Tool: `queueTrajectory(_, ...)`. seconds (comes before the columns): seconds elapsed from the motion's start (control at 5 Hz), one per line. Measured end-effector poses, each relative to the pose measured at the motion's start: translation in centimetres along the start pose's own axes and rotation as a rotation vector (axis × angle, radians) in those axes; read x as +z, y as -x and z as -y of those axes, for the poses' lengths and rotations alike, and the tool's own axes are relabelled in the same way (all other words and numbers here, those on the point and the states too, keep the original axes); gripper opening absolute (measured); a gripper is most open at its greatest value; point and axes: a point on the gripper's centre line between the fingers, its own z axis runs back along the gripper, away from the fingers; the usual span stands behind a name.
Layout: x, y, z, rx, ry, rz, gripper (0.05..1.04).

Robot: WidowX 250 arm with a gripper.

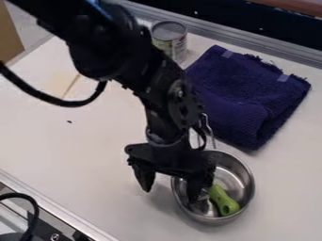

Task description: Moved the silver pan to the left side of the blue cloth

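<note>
Tool point(170, 193) released, fingers apart, 1 over pan point(241, 176), 1 outside | pan on worktop point(75, 150), nr blue cloth point(242, 94) | green-hdld utensil point(224, 201) in pan | can point(170, 41) nr cloth

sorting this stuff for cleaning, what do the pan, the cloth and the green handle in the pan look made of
Pan: metal, likely stainless steel, shiny, with bright reflections on its walls.
Cloth: woven or knitted fabric, perhaps cotton, matt, with a bumpy texture and ragged edge.
Green handle: probably smooth plastic, judging by its even colour and soft sheen, though rubber is possible.
</note>
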Motion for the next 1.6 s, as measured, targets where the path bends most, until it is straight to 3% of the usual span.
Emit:
queueTrajectory(0.4,-0.6,-0.1,-0.2,0.022,0.011,-0.009,0.403)
queueTrajectory(0.6,-0.6,-0.2,-0.3,0.018,0.057,-0.022,0.18)
queueTrajectory(0.8,-0.6,-0.1,-0.9,0.041,0.062,-0.023,0.071)
queueTrajectory(1.2,1.5,-1.0,-3.0,0.133,0.071,0.048,0.061)
queueTrajectory(1.4,2.1,-1.7,-5.1,0.136,0.079,0.057,0.061)
queueTrajectory(1.6,3.2,-3.9,-7.8,0.156,0.093,0.091,0.061)
